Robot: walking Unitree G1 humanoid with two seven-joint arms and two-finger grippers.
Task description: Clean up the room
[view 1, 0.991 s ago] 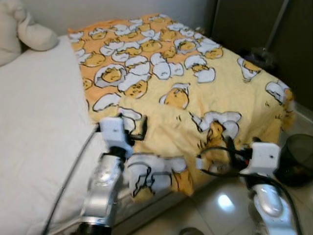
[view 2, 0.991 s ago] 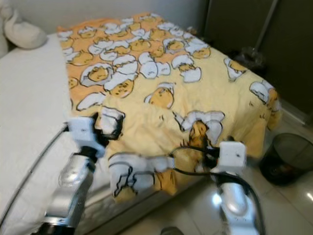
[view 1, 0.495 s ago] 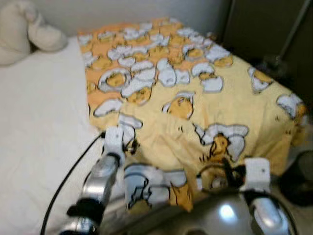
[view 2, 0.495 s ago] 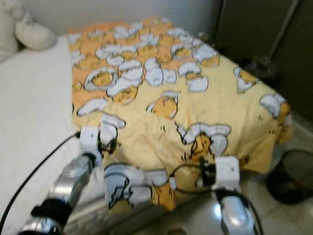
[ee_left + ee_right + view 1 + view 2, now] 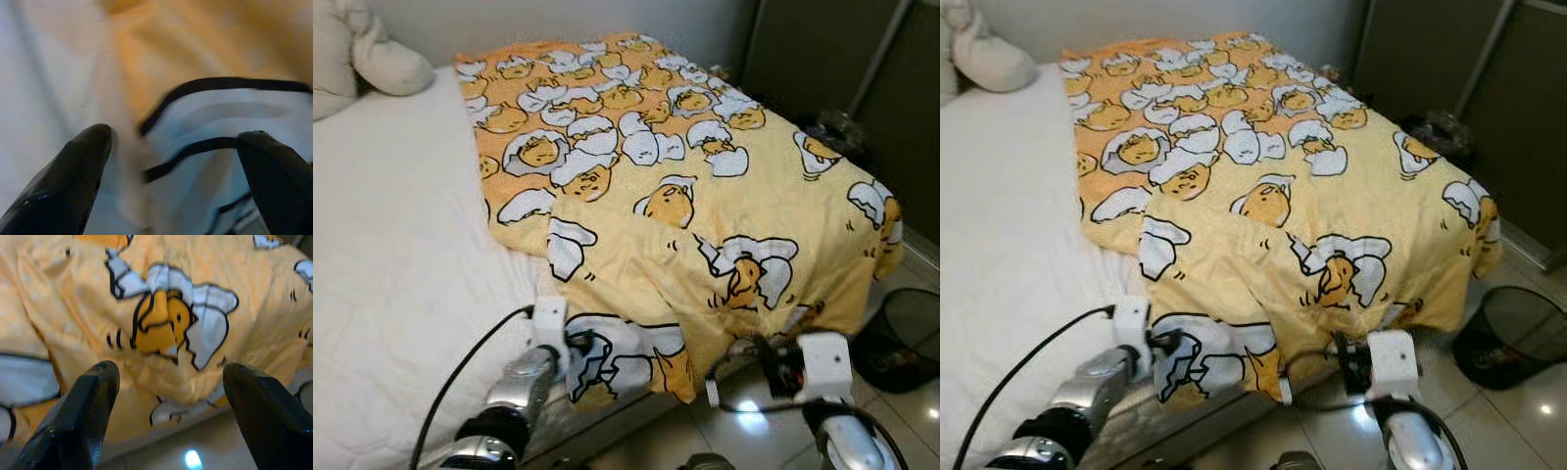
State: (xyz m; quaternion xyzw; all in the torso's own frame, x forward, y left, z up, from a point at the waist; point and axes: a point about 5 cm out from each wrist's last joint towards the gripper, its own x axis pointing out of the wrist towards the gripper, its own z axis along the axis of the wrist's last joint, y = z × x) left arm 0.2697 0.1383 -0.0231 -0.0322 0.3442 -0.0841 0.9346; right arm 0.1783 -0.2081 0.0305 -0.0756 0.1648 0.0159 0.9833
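Facing yellow blanket – both tools spread.

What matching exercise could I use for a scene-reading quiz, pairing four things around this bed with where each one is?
Things:
1. blanket
2. plush toy
3. wire bin
4. left gripper

Places:
A. on the tiled floor, right of the bed's foot
B. spread over the bed's right half, hanging off the foot
C. at the blanket's near hanging corner, jaws open
D. at the bed's far left corner

Pairs: 1-B, 2-D, 3-A, 4-C
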